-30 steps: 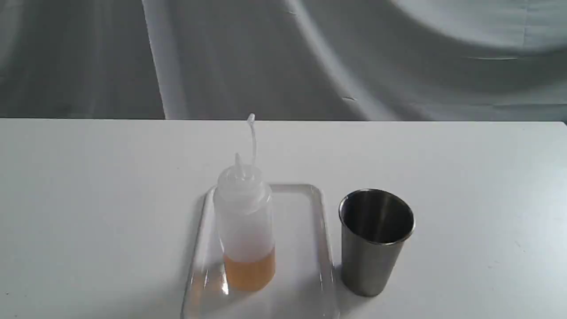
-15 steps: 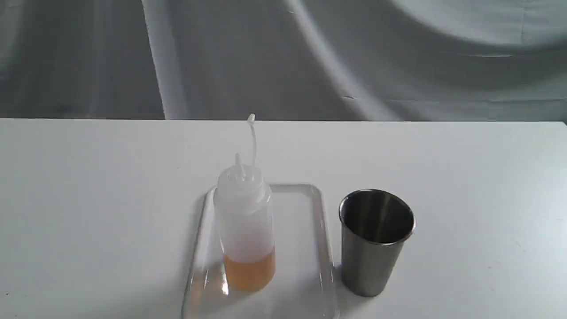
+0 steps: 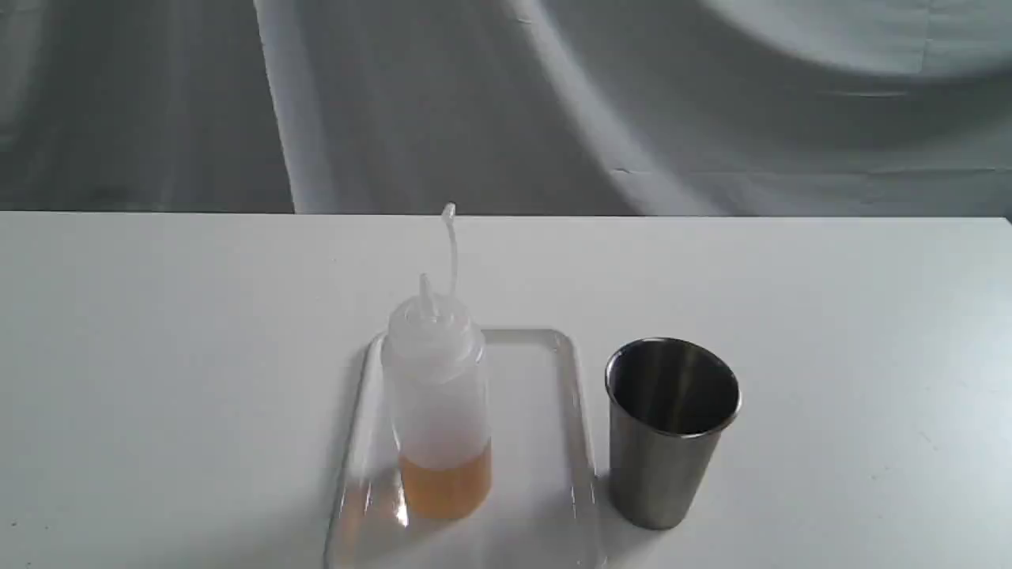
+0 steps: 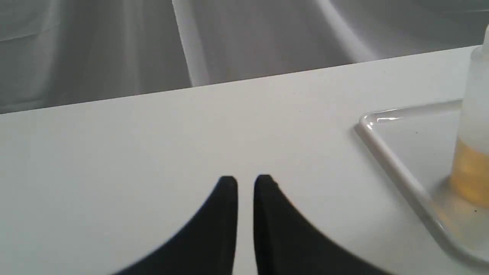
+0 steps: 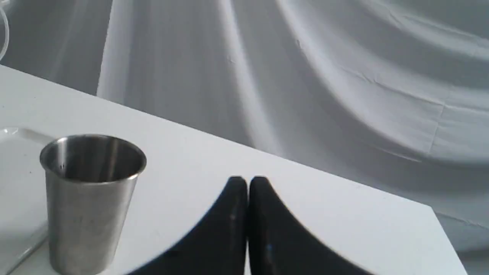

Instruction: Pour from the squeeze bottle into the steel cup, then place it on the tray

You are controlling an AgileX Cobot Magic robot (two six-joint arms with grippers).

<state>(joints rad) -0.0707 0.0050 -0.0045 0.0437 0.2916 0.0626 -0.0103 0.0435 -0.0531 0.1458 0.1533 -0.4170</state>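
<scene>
Tray near end cut off, exterior view.

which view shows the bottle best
exterior view: the whole bottle stands upright on the tray, nozzle down to liquid. left wrist view cuts it off at the frame edge; right wrist view catches at most its thin strap in a corner.

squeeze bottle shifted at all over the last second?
No. In the exterior view the squeeze bottle stands upright at the same spot on the tray, with the same gap to the steel cup.
</scene>
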